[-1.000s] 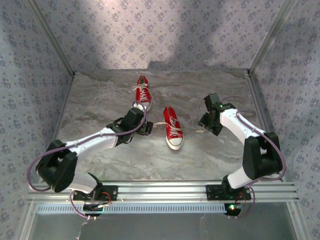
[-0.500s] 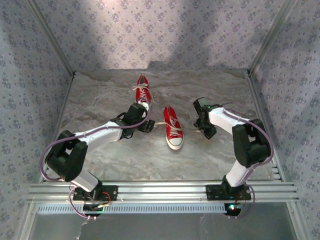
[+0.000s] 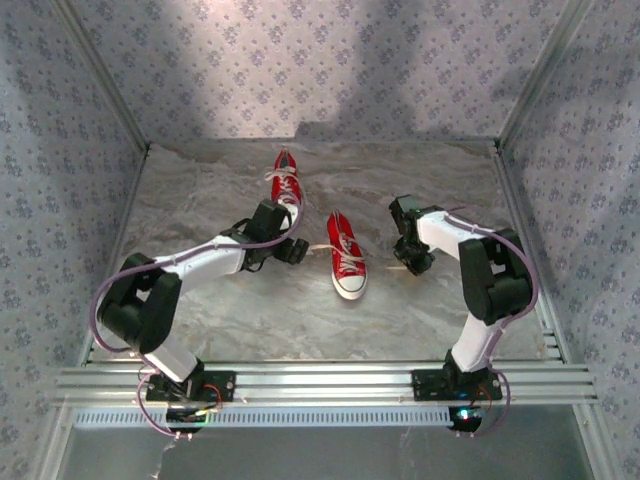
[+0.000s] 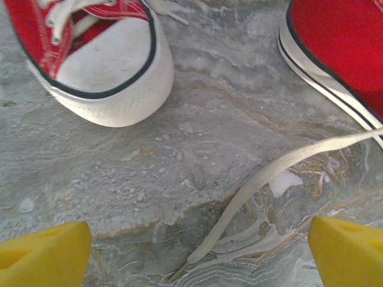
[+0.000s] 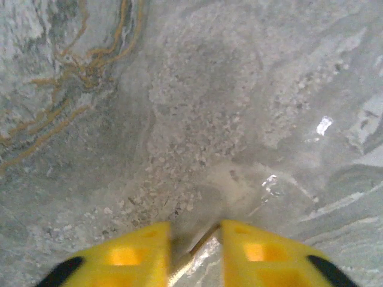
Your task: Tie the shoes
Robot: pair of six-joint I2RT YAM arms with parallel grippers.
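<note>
**Worktop** [image 3: 200, 300]: marbled grey slab, boxed by patterned walls [image 3: 60, 150] on three sides, with a metal rail [image 3: 320, 380] along the near edge.

**Shoes:** the far shoe [image 3: 287, 190] lies left of centre toward the back wall, toe pointing at the near edge. The near shoe [image 3: 346, 258] sits just right of it at mid-worktop, toe also toward the rail. The two are apart, not touching.

**Left hand** [image 3: 296, 252]: low over the worktop, in the gap between the far shoe's toe and the near shoe's side. It is spread wide and holds nothing. Its yellow fingertips [image 4: 42, 254] stand either side of a loose lace [image 4: 269, 173] that runs flat across the marble from the near shoe.

**Right hand** [image 3: 408, 265]: right of the near shoe, down at the surface. It is narrow. A thin pale strip [image 5: 200, 239] sits in the slit between the fingers, probably a lace end. I cannot tell whether it is pinched.

**Progress (judgement):** early. One lace trails free and no bow shows on the near shoe. The far shoe's laces are in view, with no bow showing. The lace ends need gathering, crossing, looping and tightening, and then the second shoe follows. Nearly all of the task is left.

**Room:** there is open marble right of and in front of the near shoe, good for drawing laces outward. The left hand is hemmed between the shoes, so a sideways sweep could nudge either one. The walls are well away from both hands.
</note>
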